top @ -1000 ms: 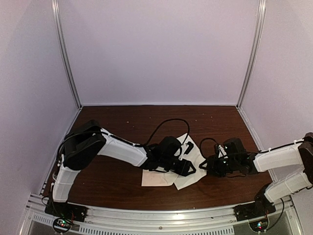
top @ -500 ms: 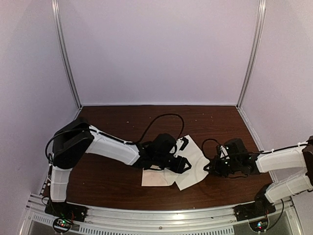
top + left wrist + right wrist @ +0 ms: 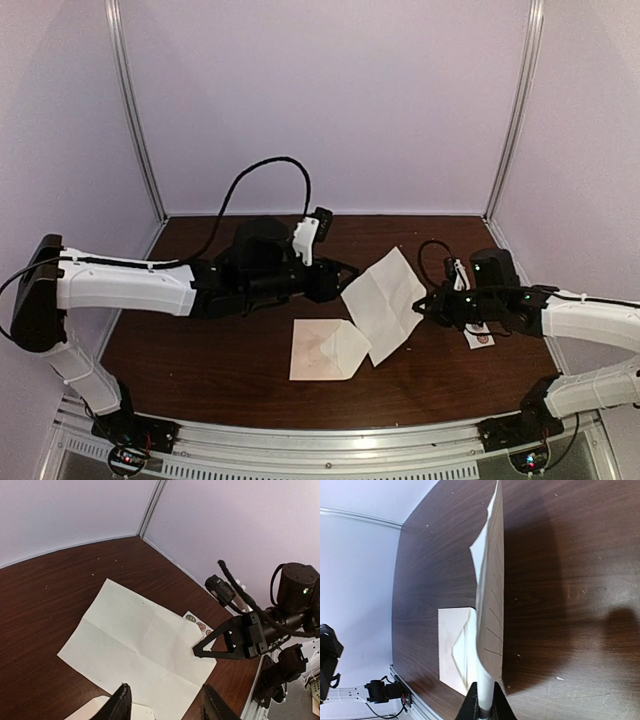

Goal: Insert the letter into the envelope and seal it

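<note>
The letter (image 3: 385,298), an off-white creased sheet, is held up by my right gripper, and its lower left corner overlaps the envelope (image 3: 318,350). My right gripper (image 3: 430,307) is shut on the letter's right edge. In the right wrist view the letter (image 3: 491,600) rises edge-on from between the shut fingers (image 3: 486,702), with the tan envelope (image 3: 454,650) flat behind it. My left gripper (image 3: 345,274) hovers left of the sheet. Seen from the left wrist, it is open (image 3: 165,689) above the letter (image 3: 135,650), holding nothing.
A white sticker strip (image 3: 198,625) pokes out from under the letter's right edge, next to the right gripper's fingers (image 3: 220,645). The strip (image 3: 480,338) also shows beside the right arm. White walls enclose the brown table (image 3: 220,350).
My left arm has lifted off the papers and moved a little to the left. My right gripper has closed on the letter's right edge, and the sheet's right side is raised.
</note>
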You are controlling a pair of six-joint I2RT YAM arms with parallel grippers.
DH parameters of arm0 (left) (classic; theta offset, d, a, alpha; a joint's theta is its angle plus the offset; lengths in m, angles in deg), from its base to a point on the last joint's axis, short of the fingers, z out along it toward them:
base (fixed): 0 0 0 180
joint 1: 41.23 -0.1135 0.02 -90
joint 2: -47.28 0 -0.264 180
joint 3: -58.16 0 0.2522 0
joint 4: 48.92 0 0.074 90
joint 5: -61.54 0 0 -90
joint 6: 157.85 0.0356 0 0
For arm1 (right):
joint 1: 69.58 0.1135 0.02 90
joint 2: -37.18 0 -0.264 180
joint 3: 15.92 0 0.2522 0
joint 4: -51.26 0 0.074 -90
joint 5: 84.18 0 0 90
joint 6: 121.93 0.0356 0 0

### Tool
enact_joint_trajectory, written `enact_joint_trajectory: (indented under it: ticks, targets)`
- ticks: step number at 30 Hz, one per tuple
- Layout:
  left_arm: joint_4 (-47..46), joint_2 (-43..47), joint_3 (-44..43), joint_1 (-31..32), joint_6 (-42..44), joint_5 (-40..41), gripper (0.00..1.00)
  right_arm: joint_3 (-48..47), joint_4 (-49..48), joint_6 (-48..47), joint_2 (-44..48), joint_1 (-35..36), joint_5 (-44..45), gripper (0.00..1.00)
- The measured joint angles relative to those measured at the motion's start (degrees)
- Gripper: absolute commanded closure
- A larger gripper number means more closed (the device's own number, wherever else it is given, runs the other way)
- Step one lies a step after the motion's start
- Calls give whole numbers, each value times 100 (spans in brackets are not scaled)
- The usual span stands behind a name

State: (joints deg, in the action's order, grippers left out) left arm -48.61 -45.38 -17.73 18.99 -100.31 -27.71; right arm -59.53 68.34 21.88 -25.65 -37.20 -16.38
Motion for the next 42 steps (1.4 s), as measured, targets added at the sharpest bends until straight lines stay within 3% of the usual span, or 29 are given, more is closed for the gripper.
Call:
enact_joint_trajectory:
  ticks: [5, 9, 14, 23, 26, 30, 37, 42]
  targets:
    - [-81, 236, 153, 111, 339, 107, 46, -455, -9, 72, 28, 17, -205, 94]
    - [-173, 247, 153, 417, 732, 343, 31, -796, -122, 208, 17, 127, -223, 94]
    - [-90, 177, -85, 837, 1235, 817, 22, -1228, -352, 380, -87, 400, -122, 94]
    - [184, -444, -758, 1051, 1873, 1727, 19, -1600, -765, 623, -393, 671, 85, 94]
    - [374, -699, -866, 1097, 2022, 2105, 24, -1600, -785, 680, -422, 717, 136, 93]
    - [570, -916, -903, 1150, 2177, 2577, 49, -1600, -828, 754, -422, 748, 170, 93]
    - [769, -1119, -1040, 1316, 2481, 3355, 57, -1600, -922, 815, -452, 758, 199, 93]
    - [748, -1274, -1283, 1388, 2664, 3707, 77, -1598, -973, 857, -507, 787, 216, 93]
